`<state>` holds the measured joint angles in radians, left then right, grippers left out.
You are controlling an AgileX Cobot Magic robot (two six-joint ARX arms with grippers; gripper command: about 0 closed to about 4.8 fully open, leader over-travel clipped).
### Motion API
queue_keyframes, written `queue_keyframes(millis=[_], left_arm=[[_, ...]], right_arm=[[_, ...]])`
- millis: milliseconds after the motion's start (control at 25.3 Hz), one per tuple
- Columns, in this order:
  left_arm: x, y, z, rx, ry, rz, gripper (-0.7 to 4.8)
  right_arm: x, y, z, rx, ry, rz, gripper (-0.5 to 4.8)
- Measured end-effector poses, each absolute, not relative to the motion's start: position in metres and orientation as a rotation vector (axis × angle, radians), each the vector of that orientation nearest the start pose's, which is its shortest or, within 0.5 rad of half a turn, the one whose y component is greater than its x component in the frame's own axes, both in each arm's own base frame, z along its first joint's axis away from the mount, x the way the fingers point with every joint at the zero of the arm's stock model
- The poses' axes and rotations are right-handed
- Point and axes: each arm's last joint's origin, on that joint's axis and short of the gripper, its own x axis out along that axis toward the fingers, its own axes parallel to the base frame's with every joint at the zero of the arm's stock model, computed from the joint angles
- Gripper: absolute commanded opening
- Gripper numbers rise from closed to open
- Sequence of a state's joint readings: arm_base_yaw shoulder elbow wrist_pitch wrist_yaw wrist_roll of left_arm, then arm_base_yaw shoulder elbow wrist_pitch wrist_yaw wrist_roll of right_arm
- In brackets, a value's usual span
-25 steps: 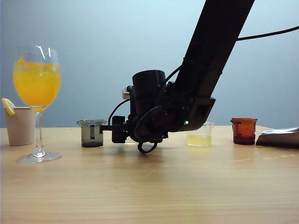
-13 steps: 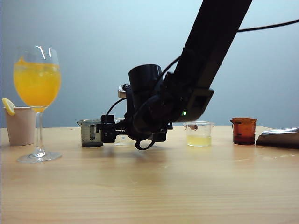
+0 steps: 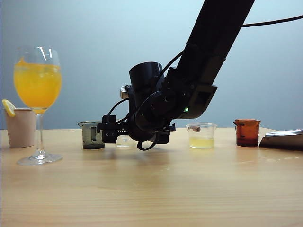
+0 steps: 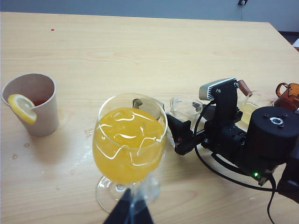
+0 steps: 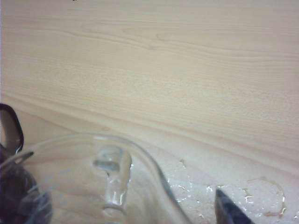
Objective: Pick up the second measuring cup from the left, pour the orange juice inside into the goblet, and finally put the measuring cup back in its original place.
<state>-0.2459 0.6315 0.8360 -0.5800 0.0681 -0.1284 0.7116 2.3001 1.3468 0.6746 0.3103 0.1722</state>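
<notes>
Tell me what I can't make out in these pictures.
- Second measuring cup: exterior view, mostly behind the right pincer.
- Right pincer: right wrist view, one fingertip shows; the rest is cut off by the edge.
- Left pincer: left wrist view, dark tips at the edge; the rest is cut off.

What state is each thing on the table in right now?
goblet: upright, full of orange juice.
second measuring cup: upright on table, empty.
right tool: open, at that cup.
left tool: high above the table, shut.
yellow cup: partly filled.
paper cup: upright, lemon slice on rim.
smoky cup: upright.
amber cup: upright.
</notes>
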Motion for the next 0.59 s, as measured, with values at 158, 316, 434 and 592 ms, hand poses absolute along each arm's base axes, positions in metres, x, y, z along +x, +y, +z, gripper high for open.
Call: queue_keyframes(millis=[158, 316, 434, 592], left_arm=[[0.1204, -0.0322, 0.3323, -0.092, 0.396, -0.285, -0.05], [0.12, -0.0322, 0.3317, -0.092, 0.403, -0.285, -0.05], [0.12, -0.0322, 0.3317, -0.092, 0.403, -0.285, -0.05], [0.1201, -0.0322, 0.3316, -0.092, 0.404, -0.285, -0.05]], right_arm=[[0.3682, 0.3056, 0.109, 0.036, 0.282, 0.393, 4.79], [0.3696, 0.3038, 0.1089, 0.034, 0.289, 0.39, 4.49], [0.3709, 0.3023, 0.109, 0.037, 0.289, 0.385, 2.59], [0.3726, 0.3002, 0.11, 0.038, 0.285, 0.377, 3.11]])
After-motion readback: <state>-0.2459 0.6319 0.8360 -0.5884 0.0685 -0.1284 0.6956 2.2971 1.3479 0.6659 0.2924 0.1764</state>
